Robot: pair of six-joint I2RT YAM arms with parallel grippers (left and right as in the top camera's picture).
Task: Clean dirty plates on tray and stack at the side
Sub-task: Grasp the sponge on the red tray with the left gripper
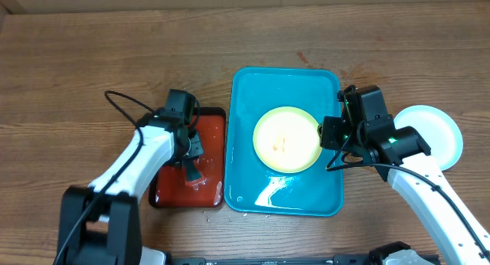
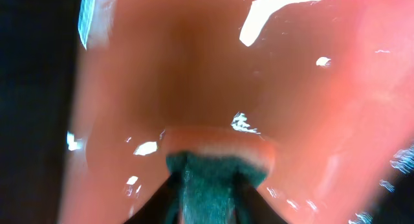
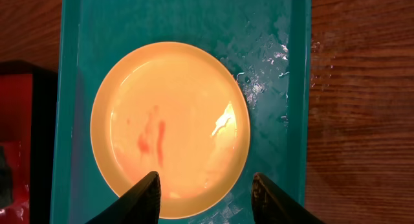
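Note:
One pale yellow plate [image 1: 285, 139] lies in the middle of the blue tray [image 1: 253, 89], with orange smears on its face [image 3: 152, 136]. My right gripper [image 1: 331, 135] hangs open over the plate's right rim; in the right wrist view its fingers [image 3: 149, 195] straddle the near rim of the plate [image 3: 170, 120] with nothing between them. A white plate with a bluish rim [image 1: 440, 131] rests on the wood at the right, partly hidden by my right arm. My left gripper [image 1: 191, 169] is down in the red tray, closing on a green-faced sponge [image 2: 217, 160].
The red tray with a black rim [image 1: 213, 142] sits just left of the blue tray, its base wet and glossy [image 2: 194, 68]. Water drops lie on the wood in front of it [image 1: 210, 214]. The blue tray's base is wet too [image 3: 272, 30].

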